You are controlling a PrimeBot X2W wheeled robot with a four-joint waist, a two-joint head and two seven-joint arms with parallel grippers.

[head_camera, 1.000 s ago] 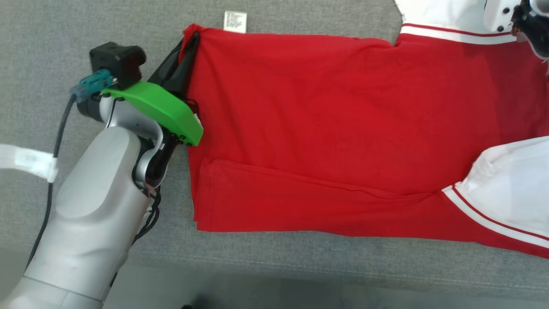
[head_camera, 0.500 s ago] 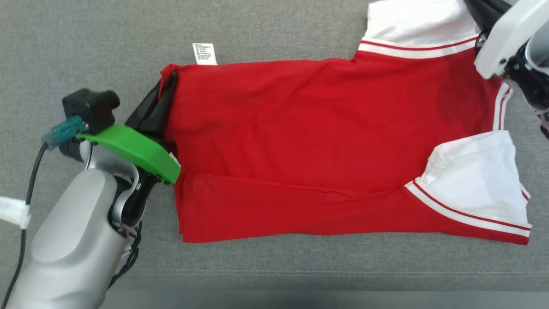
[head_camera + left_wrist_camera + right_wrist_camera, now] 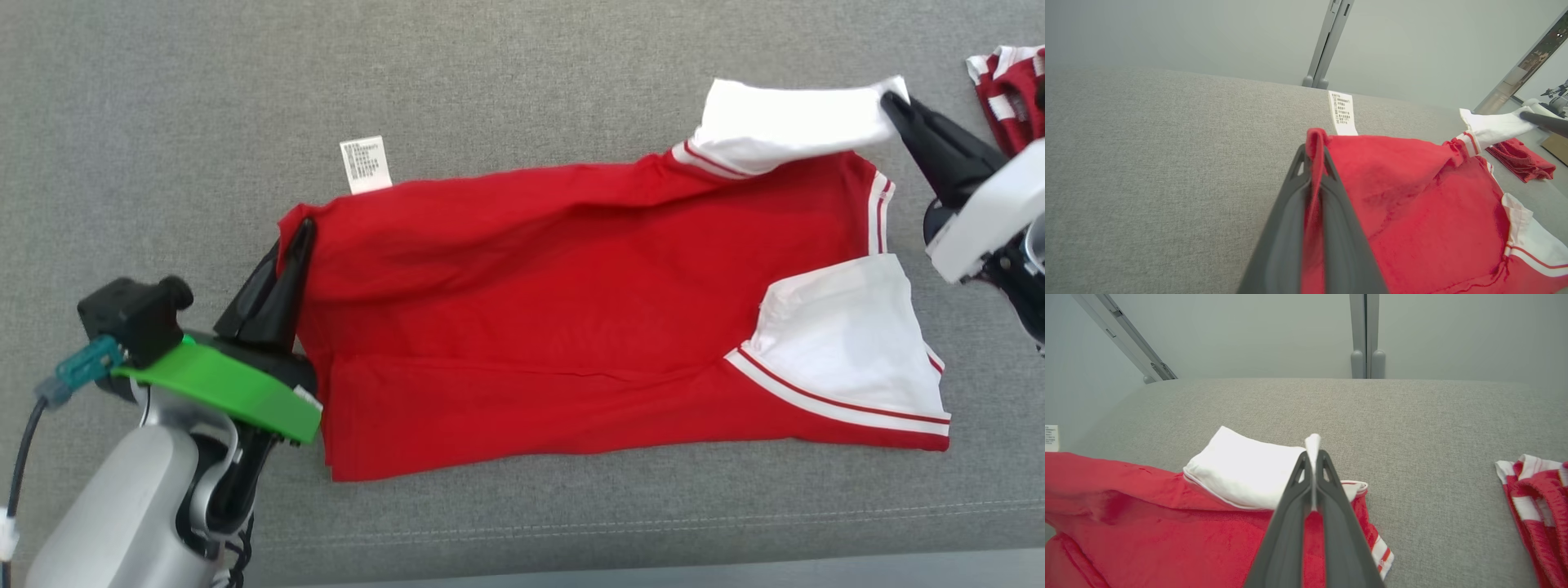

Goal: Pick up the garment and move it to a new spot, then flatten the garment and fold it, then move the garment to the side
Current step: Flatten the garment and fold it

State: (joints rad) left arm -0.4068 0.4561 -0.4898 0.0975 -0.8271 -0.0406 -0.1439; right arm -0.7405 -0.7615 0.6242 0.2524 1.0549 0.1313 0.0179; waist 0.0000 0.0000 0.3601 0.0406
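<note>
The garment (image 3: 571, 327) is a red shirt with white sleeves trimmed in red stripes, spread across the grey padded surface (image 3: 506, 90). My left gripper (image 3: 304, 229) is shut on its red hem corner at the left, seen up close in the left wrist view with the red cloth (image 3: 1412, 204) pinched at my left gripper (image 3: 1314, 153). My right gripper (image 3: 890, 102) is shut on the tip of the far white sleeve (image 3: 784, 122) and lifts it. In the right wrist view my right gripper (image 3: 1313, 455) pinches that white sleeve (image 3: 1245, 469). A white care label (image 3: 364, 163) sticks out at the far hem.
A second red-and-white striped cloth (image 3: 1012, 90) lies bunched at the far right, also visible as the striped cloth (image 3: 1535, 498) in the right wrist view. The near edge of the surface (image 3: 653, 563) runs along the bottom. Grey metal posts (image 3: 1365, 335) stand behind the surface.
The head camera has pulled back, so the whole shirt now shows. The far edge of the shirt has lifted off the surface between both grippers, and the striped cloth at the right has come into view.
</note>
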